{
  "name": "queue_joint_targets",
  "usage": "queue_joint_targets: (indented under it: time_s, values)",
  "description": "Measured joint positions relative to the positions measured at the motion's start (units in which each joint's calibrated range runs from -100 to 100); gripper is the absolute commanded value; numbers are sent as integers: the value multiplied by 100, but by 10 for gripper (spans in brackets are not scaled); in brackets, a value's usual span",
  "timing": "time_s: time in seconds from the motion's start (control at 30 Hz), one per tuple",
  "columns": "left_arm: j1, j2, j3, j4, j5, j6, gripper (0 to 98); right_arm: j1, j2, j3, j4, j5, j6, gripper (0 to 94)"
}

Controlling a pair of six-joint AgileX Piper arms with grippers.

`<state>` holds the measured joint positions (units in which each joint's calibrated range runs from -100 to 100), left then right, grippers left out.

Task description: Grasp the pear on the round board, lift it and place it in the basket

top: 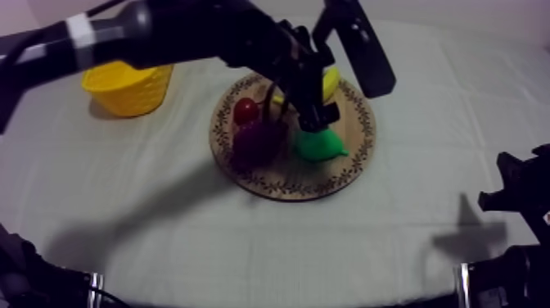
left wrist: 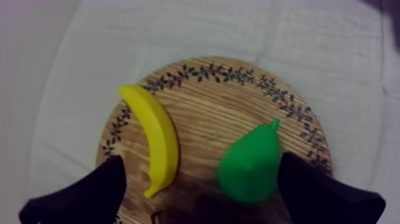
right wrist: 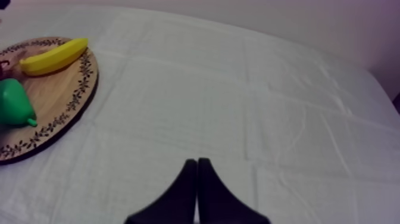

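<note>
The green pear lies on the right part of the round wooden board. My left arm reaches in from the upper left, and my left gripper hangs just above the pear. In the left wrist view the left gripper is open, fingers wide apart. The pear sits below them, not gripped. The yellow basket stands at the back left. My right gripper rests at the right edge. In its wrist view it is shut on nothing.
Also on the board are a banana, a small red fruit and dark grapes. The banana and pear also appear on the board in the right wrist view, with bare cloth in front of the right gripper.
</note>
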<state>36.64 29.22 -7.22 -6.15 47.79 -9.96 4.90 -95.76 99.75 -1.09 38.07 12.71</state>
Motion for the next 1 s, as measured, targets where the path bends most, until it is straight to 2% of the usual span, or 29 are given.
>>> queue_joint_targets:
  time_s: [0.27,0.47,0.63,0.83,1.0]
  values:
    - [57,1500,-1979,-453,2278,327,957,0,0,0,0,0,3,3]
    - [-17,2257,-2584,-593,3528,494,948,0,0,0,0,0,3,3]
    - [-35,2531,-2793,-621,3914,538,931,0,0,0,0,0,3,3]
    - [-52,2672,-2988,-655,4073,586,876,0,0,0,0,0,3,3]
    - [-43,2771,-3133,-713,4138,673,719,0,0,0,0,0,6,3]
